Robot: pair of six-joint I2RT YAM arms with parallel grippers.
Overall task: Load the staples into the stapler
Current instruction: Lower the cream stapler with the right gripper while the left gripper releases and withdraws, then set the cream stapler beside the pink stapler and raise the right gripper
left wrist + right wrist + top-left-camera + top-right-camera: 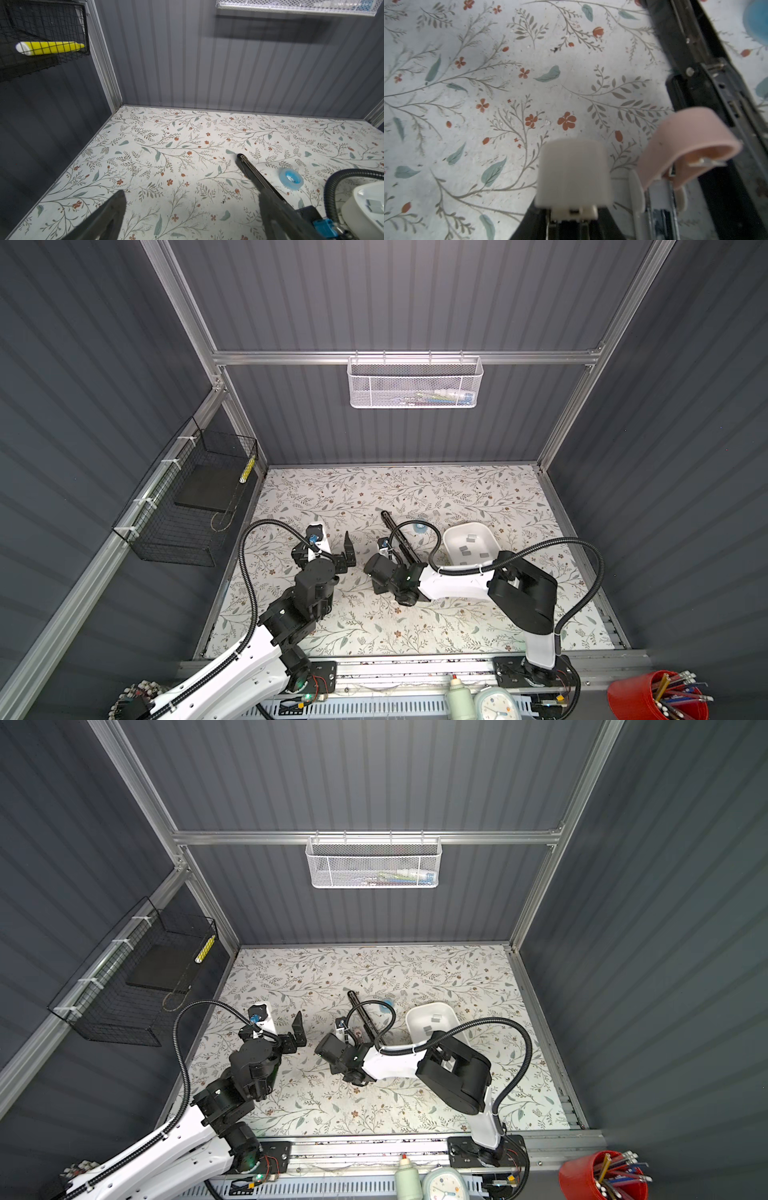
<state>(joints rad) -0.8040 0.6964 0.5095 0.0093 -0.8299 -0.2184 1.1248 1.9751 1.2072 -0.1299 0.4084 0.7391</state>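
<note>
The counter (374, 626) has a flower pattern. The black stapler (388, 519) lies on it near the middle, folded open and long, pointing to the far left. Just right of the stapler sits a white tray (468, 524). The staples (463, 549) are small grey bits lying loose in that tray. A blue tape roll (291, 178) lies on the counter between the stapler and the tray, a bit farther back.

The left hand (191, 199) is wide open with nothing in it. It hangs over the counter to the left of the stapler.

The right hand (626, 149) is low, right at the near end of the stapler. Its black fingers are partly closed around a white-tipped thing. A tiny shiny bit shows by the pink thing beside the stapler, but I cannot tell if the hand is gripping it.
</note>
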